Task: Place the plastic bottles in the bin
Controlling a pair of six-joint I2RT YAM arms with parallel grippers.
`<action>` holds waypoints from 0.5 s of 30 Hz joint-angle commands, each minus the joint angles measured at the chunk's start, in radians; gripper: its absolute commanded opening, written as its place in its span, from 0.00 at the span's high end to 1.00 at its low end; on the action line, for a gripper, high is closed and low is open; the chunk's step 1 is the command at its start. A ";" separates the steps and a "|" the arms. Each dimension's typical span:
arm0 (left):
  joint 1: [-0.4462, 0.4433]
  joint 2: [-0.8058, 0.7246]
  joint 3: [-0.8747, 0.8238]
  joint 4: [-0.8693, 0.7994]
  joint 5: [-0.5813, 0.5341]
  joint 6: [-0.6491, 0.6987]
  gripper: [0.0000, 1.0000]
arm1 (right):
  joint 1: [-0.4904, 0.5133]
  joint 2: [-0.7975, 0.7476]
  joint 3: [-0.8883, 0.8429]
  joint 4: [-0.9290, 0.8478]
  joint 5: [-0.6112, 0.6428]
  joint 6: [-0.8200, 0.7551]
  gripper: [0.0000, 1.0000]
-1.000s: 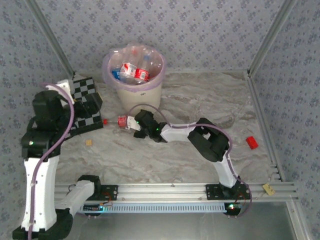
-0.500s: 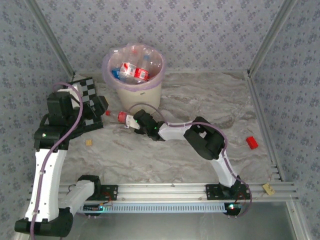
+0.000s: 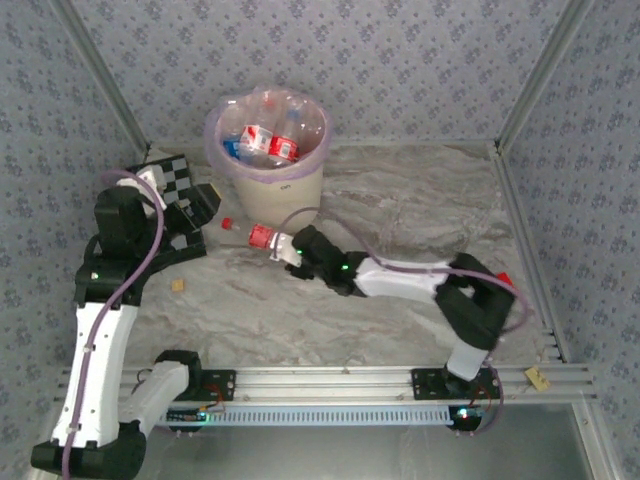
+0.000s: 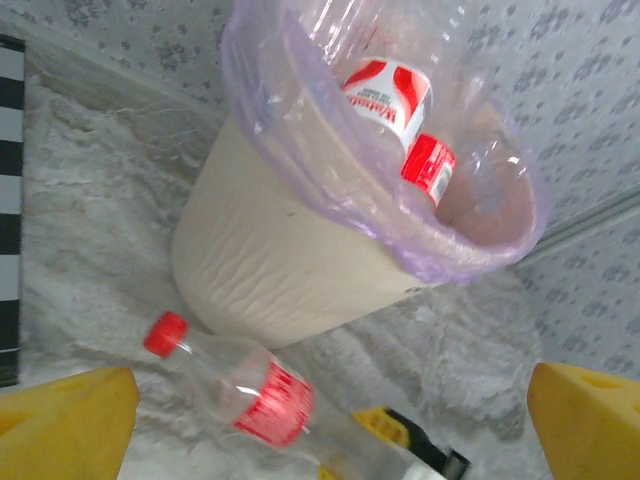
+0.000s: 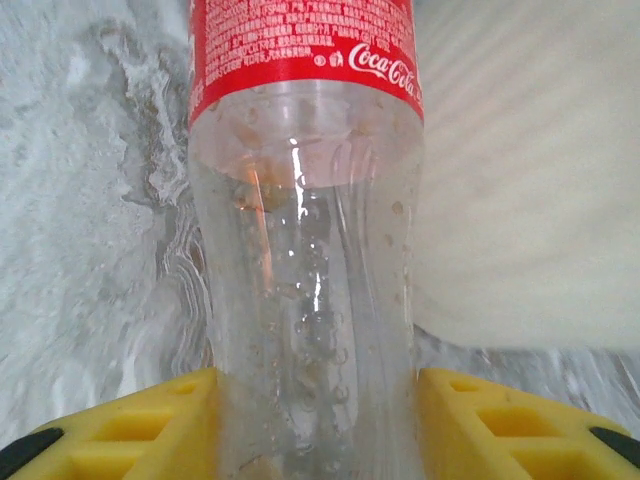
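Your right gripper (image 3: 285,247) is clamped on a bottle (image 3: 262,236). In the right wrist view its yellow fingers (image 5: 130,425) press against both sides of the clear body below the red label, and no gap shows on either side. The bottle lies roughly level. Its red cap (image 3: 227,223) points left, away from the gripper, which grips the end opposite the cap.

From above, you see the bottle just in front of the bin (image 3: 285,185), near its cream wall but apart from it. You cannot tell whether the bottle rests on the table (image 3: 420,200) or hangs just off it.

Your left gripper (image 3: 203,203) is spread wide with nothing between its jaws. In the left wrist view its fingers (image 4: 65,420) sit at the two bottom corners, with the held bottle and the bin framed between them. The gripper hangs over the middle of the checkerboard's right edge, to the left of the bin.

The bin stands upright at the far side of the table. A pale pink bag (image 4: 470,255) is folded over its rim, and several more bottles (image 3: 270,140) are piled inside, most with red labels.

A red block (image 3: 503,279) lies near the right edge, partly hidden by your right arm's elbow, and a small tan piece (image 3: 177,285) lies on the table in front of the checkerboard
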 commanded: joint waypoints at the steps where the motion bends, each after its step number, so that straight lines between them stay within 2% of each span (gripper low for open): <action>1: -0.054 -0.039 -0.058 0.219 -0.012 -0.139 0.00 | -0.021 -0.205 -0.101 -0.138 -0.010 0.161 0.52; 4: -0.170 -0.035 -0.062 0.291 -0.109 -0.139 0.00 | -0.048 -0.413 -0.187 -0.237 -0.034 0.267 0.53; 8: -0.314 0.004 -0.076 0.452 -0.153 -0.151 0.00 | -0.111 -0.686 -0.257 -0.293 -0.109 0.394 0.54; 11: -0.407 0.064 -0.066 0.526 -0.171 -0.150 0.00 | -0.176 -0.806 -0.264 -0.283 -0.165 0.459 0.56; 15: -0.528 0.180 -0.043 0.622 -0.170 -0.159 0.00 | -0.223 -0.843 -0.250 -0.244 -0.216 0.516 0.56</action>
